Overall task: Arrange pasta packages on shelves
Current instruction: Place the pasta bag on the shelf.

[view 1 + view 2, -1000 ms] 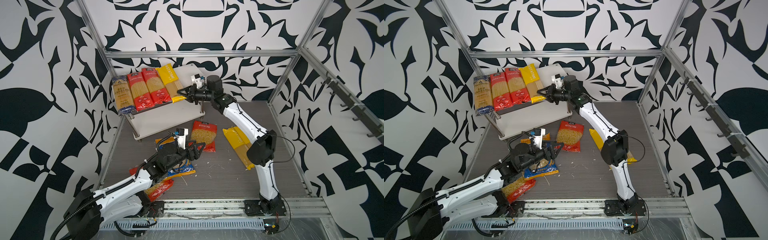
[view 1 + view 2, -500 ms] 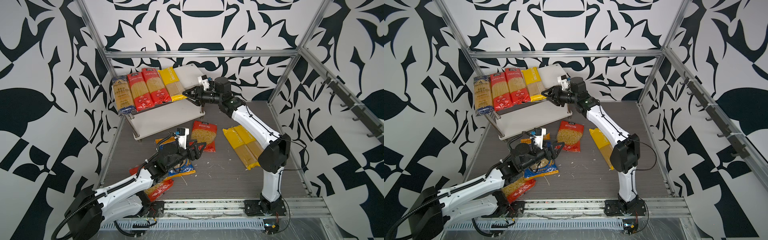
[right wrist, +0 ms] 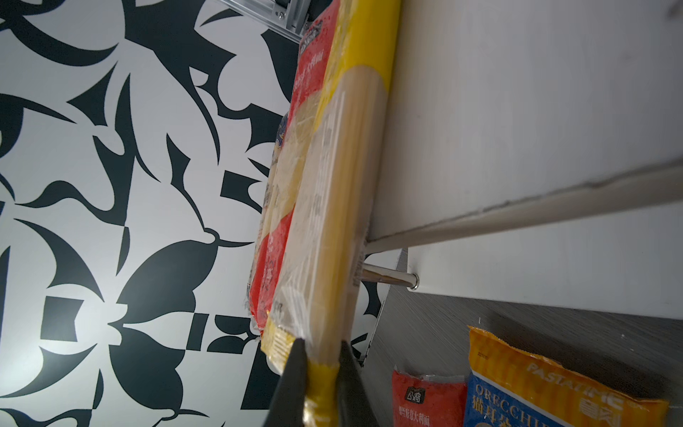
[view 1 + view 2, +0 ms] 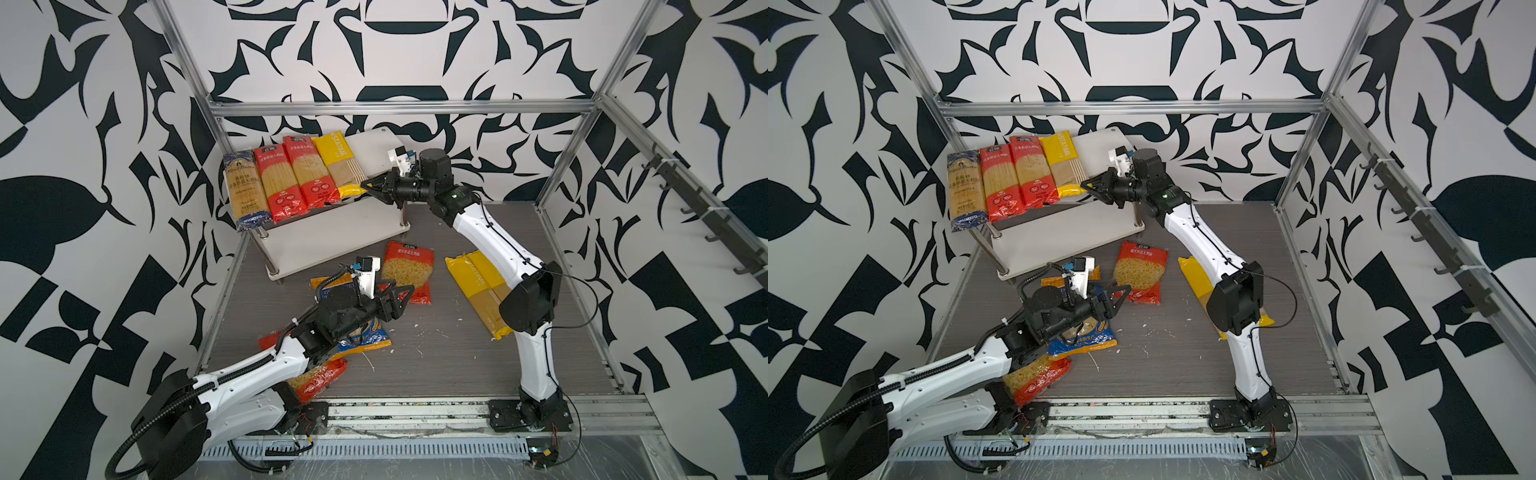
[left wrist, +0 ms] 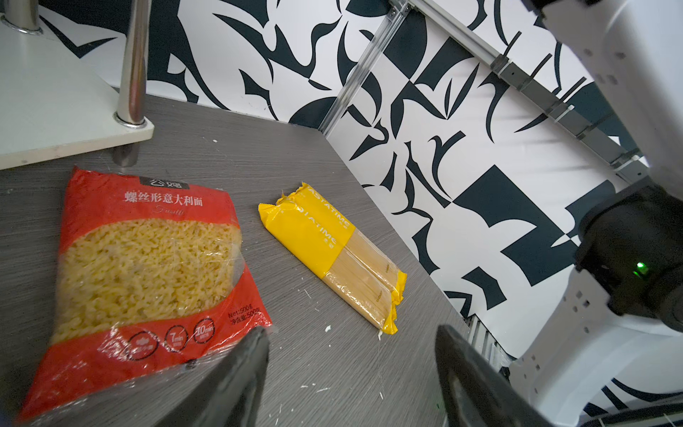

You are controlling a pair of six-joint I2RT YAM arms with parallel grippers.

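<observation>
Right jaws: closed on the near end of the yellow spaghetti pack (image 3: 332,222), pinching its yellow seam; pack lying on the top shelf (image 4: 370,153), its near end past the board's front edge.
Left jaws: spread wide with nothing between them, held low over the bench (image 4: 436,365), just beside the lower corner of the red fusilli bag (image 5: 144,273).
Top shelf: four long packs side by side, in both top views: blue pack (image 4: 243,191), red pack (image 4: 276,183), second red pack (image 4: 309,174), then the yellow spaghetti pack (image 4: 1065,166) next to the bare end of the board.
Lower shelf (image 4: 324,232): white board on shiny posts, resting at the back left of the bench.
Bench, middle: red fusilli bag (image 4: 407,266) flat in front of the rack.
Bench, right: two yellow packs (image 4: 478,286) touching side by side, partly behind the right arm.
Bench, left: blue-and-orange bag (image 4: 365,336) under the left arm; another red bag (image 4: 320,376) near that arm's base, partly hidden.
</observation>
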